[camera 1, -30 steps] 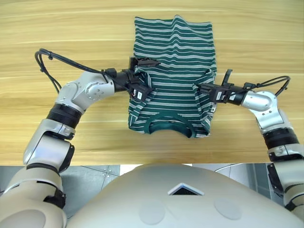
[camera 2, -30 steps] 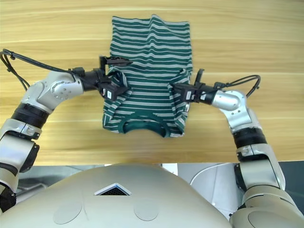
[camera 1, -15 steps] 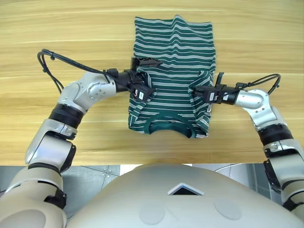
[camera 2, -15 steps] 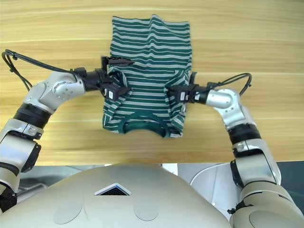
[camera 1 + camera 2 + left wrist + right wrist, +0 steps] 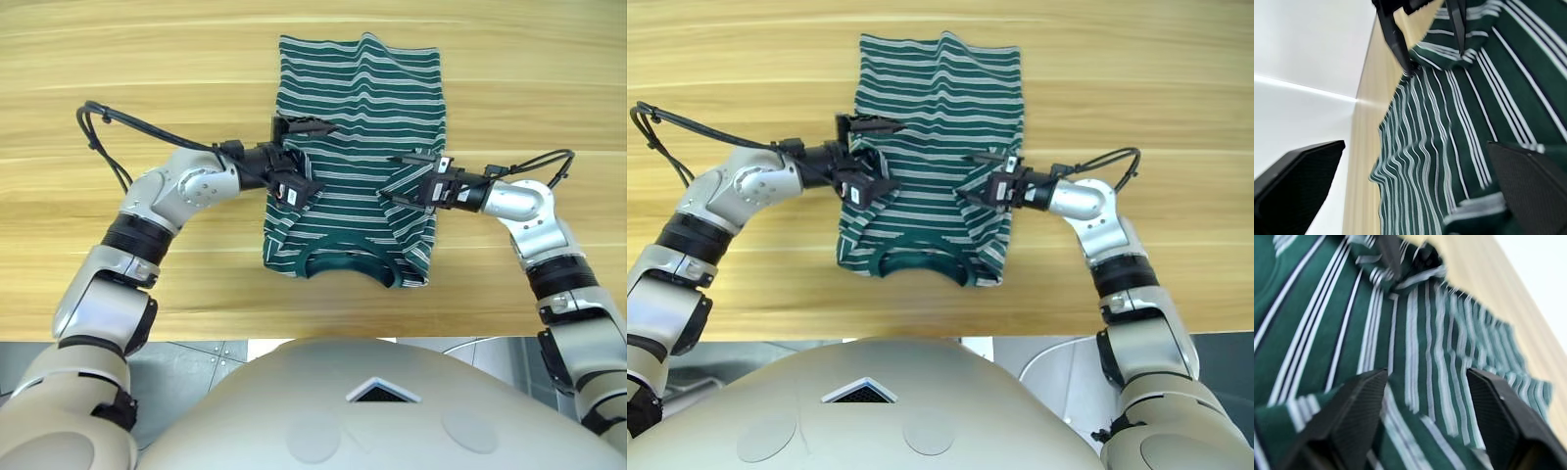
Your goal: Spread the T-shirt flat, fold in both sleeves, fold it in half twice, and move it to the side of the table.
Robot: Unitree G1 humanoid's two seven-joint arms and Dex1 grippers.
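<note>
A dark green T-shirt (image 5: 358, 108) with thin white stripes was laid on the pale, wood-grained table (image 5: 147, 59), at its middle. The sleeves were folded in over the body, so that the soft knit formed a long, roughly rectangular shape, with the ribbed round collar (image 5: 348, 257) at the near end and a rippled hem at the far end. The cloth was puckered along both long edges.

The left gripper (image 5: 318, 159) was held at the shirt's left edge, its two slim black fingers spread wide apart – one above the fabric, the other low against it. In the left wrist view, striped cloth was seen between the dark, finely textured pads (image 5: 1528, 186).

The right gripper (image 5: 389, 177) was placed over the right-hand fold, its fingers likewise parted; nothing was clamped. In its wrist view the ridged black pads (image 5: 1359, 406) were set apart, with cloth in between.
</note>
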